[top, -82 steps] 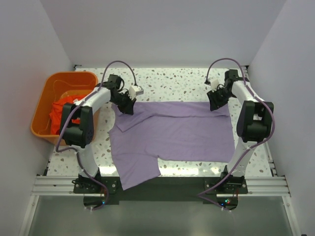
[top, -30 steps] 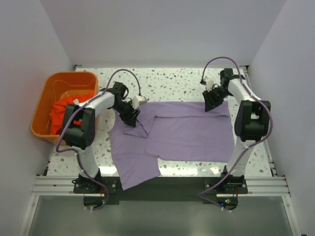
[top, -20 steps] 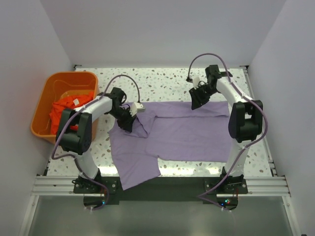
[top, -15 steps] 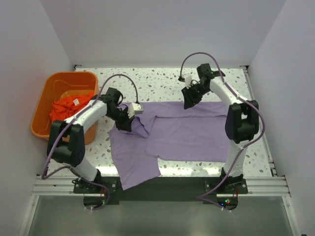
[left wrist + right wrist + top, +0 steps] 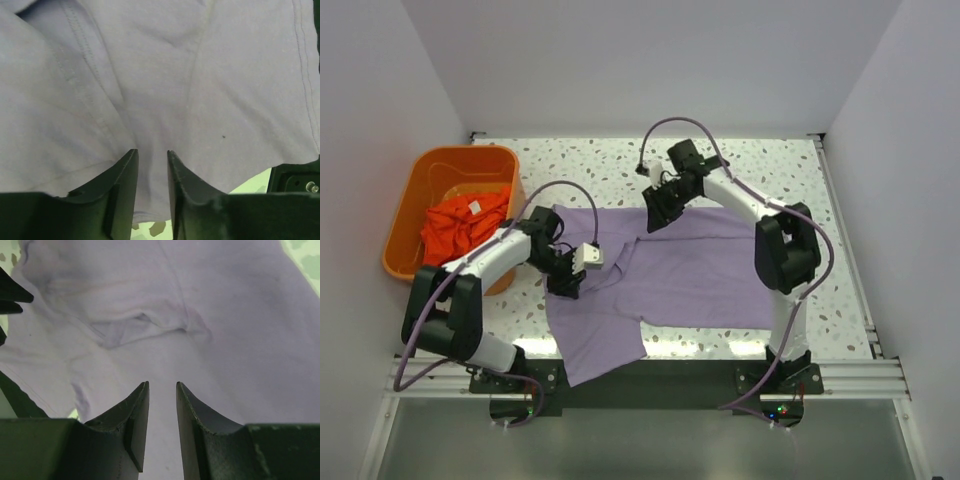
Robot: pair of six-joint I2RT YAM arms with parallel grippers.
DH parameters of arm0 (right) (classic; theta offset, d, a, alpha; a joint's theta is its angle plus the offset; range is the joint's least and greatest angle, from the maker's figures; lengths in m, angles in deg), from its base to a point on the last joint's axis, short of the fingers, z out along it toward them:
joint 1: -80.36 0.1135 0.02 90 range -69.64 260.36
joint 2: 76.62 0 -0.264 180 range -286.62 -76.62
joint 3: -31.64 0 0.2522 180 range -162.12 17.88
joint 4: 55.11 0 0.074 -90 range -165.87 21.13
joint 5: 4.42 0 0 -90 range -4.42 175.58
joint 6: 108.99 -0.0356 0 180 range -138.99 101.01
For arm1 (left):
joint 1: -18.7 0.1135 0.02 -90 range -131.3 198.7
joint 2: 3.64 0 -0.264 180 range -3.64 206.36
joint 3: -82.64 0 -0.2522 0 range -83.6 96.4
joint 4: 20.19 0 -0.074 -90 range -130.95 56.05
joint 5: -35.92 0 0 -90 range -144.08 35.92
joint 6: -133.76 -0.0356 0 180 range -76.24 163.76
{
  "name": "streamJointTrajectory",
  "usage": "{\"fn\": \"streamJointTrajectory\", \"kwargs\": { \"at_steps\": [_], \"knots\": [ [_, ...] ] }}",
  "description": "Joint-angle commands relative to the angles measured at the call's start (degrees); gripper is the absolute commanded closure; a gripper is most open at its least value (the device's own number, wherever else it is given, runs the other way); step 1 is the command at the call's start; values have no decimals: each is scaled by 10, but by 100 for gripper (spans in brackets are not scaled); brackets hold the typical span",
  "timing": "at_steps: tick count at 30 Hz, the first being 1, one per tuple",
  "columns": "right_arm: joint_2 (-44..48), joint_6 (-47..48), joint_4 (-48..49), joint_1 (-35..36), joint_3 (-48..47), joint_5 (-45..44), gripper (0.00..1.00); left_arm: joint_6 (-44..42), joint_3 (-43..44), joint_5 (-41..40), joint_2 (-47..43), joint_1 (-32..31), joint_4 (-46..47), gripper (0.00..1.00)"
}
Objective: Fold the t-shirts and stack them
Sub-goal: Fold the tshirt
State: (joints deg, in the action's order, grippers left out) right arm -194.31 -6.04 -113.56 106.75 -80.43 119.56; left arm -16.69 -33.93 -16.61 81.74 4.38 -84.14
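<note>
The lavender t-shirt (image 5: 690, 275) lies spread on the table, its far-left sleeve (image 5: 605, 260) folded in over the body. My left gripper (image 5: 568, 277) hangs low over the shirt's left edge. In the left wrist view, its jaws (image 5: 152, 151) stand a little apart with flat cloth (image 5: 210, 90) beneath them. My right gripper (image 5: 656, 215) is over the shirt's far edge near the middle. There too the jaws (image 5: 162, 383) are slightly apart above smooth cloth (image 5: 240, 340), with nothing pinched. The orange-red t-shirt (image 5: 460, 222) lies crumpled in the basket.
The orange plastic basket (image 5: 415, 200) stands at the table's left edge, beside my left arm. White walls close in the left, far and right sides. Speckled tabletop (image 5: 760, 165) shows beyond the shirt, and one sleeve (image 5: 595, 350) reaches the near edge.
My right gripper has swept left along the shirt's far edge, from the right corner to the middle. My left gripper has drawn back toward the near left, leaving the sleeve folded over.
</note>
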Motion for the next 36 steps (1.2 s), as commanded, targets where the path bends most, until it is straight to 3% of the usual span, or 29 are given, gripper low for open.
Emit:
{"fn": "streamJointTrajectory", "kwargs": {
  "at_steps": [1, 5, 11, 15, 25, 36],
  "knots": [
    [7, -60, 60, 30, 7, -3, 69, -36, -25, 13, -47, 1, 18, 64],
    [4, -67, 52, 65, 11, -13, 77, 25, -22, 32, -79, 10, 59, 64],
    [-3, -77, 81, 117, 27, -55, 76, 220, -23, 75, -74, 32, 164, 64],
    [-19, -74, 78, 135, 19, -82, 76, 306, -15, 88, -61, 69, 207, 64],
    [-37, -83, 101, 170, 28, -126, 73, 380, 41, 42, 49, 83, 164, 62],
    [-68, -82, 96, 199, 18, -170, 67, 410, 53, 45, 88, 83, 164, 62]
  ]
}}
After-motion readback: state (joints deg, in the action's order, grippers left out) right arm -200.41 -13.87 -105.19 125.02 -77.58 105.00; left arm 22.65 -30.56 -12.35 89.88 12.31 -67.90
